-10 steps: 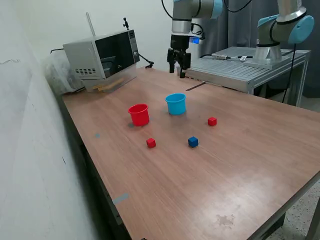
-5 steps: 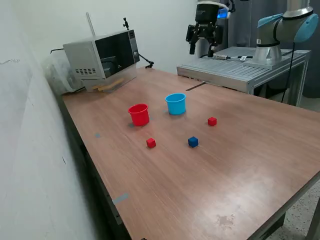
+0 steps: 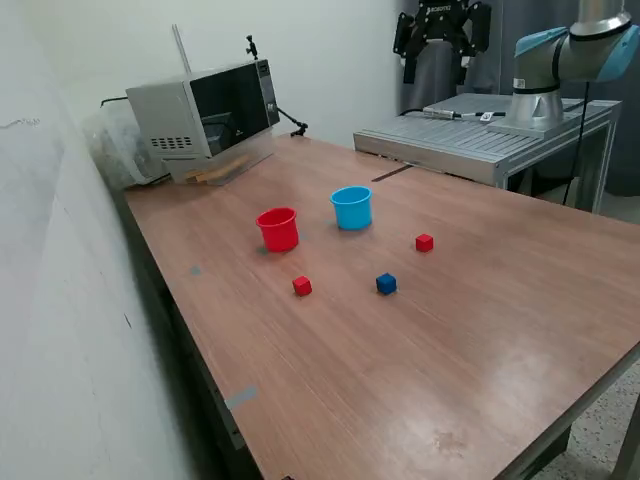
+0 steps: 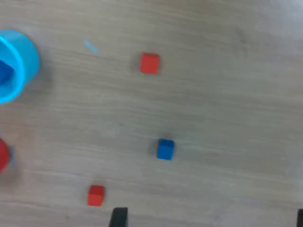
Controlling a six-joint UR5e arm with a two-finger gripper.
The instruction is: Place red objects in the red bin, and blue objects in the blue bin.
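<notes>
The red cup and the light blue cup stand upright side by side on the wooden table. Two red cubes and one dark blue cube lie on the table in front of the cups. The wrist view shows the blue cup with a dark blue cube inside it, the loose blue cube, both red cubes and an edge of the red cup. My gripper hangs high above the table's far side, open and empty; both fingertips show in the wrist view.
A grey box-shaped appliance stands at the table's far corner on the exterior view's left. A metal platform with a second arm sits behind the table on the exterior view's right.
My gripper has risen from near the table's far edge and moved toward the exterior view's right. The cups and cubes have not moved.
</notes>
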